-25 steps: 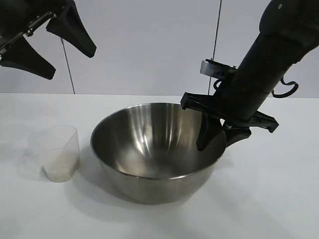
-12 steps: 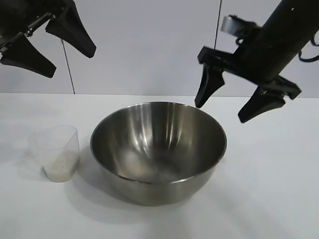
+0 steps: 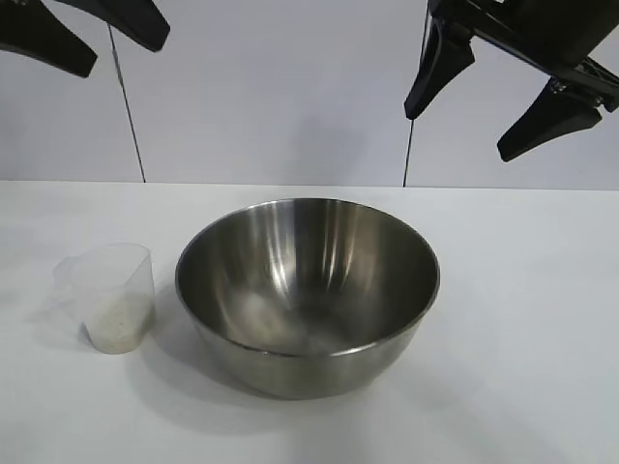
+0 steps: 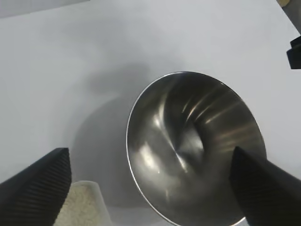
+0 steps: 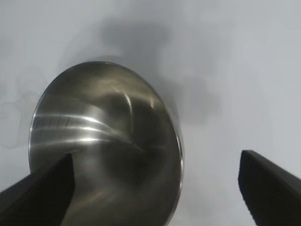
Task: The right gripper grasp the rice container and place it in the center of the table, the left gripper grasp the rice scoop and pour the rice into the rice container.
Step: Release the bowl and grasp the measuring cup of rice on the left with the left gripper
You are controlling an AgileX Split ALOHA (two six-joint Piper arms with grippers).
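The rice container (image 3: 308, 290), a big shiny steel bowl, stands free in the middle of the white table (image 3: 522, 319). To its left stands the rice scoop (image 3: 108, 295), a frosted plastic cup with rice (image 3: 118, 326) in its bottom. My right gripper (image 3: 458, 135) hangs open high above the bowl's far right rim, holding nothing. My left gripper (image 3: 124, 56) is open and empty at the top left, above the scoop. The left wrist view looks down past that gripper (image 4: 149, 151) on the bowl (image 4: 193, 141) and the scoop (image 4: 82, 205). In the right wrist view the right gripper (image 5: 156, 155) spans the bowl's rim (image 5: 103, 141).
A pale panelled wall (image 3: 280, 97) stands behind the table. Bare tabletop lies to the bowl's right and in front of it. A black part of the right arm (image 4: 294, 52) shows at the edge of the left wrist view.
The right gripper let go of the bowl's far right rim, opened wide and rose well above it. The left gripper lifted slightly. Bowl and scoop stayed put.
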